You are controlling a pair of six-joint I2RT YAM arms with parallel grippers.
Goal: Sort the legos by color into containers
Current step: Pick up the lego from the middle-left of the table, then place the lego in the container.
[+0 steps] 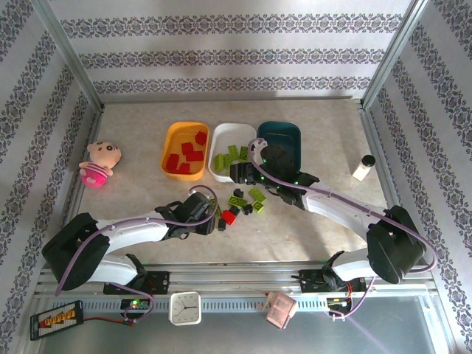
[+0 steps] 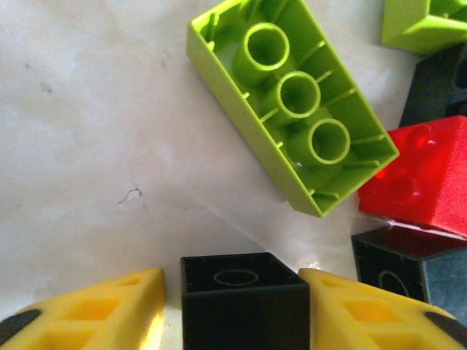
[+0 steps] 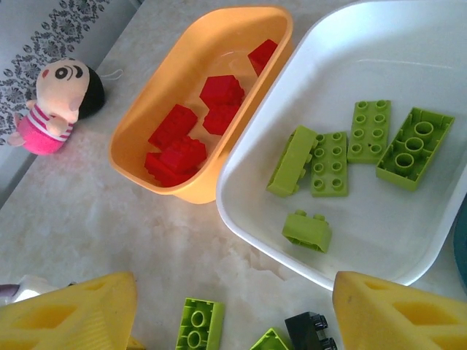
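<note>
Tabletop [image 1: 324, 118]: orange tray [image 3: 164, 87] w/ red legos [image 3: 175, 125], white tray [image 3: 379, 65] w/ green legos [image 3: 330, 164]; right gripper [image 3: 235, 284] spread, left gripper [image 2: 232, 281] unclear.

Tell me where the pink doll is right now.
In the top view the pink doll lies at the table's left side, close to the left wall, with the orange tray its nearest neighbour to the right, not touching.

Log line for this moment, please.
left jaws: astride black brick, grip unclear | right jaws: open, empty, by white tray | phase: pick
</note>
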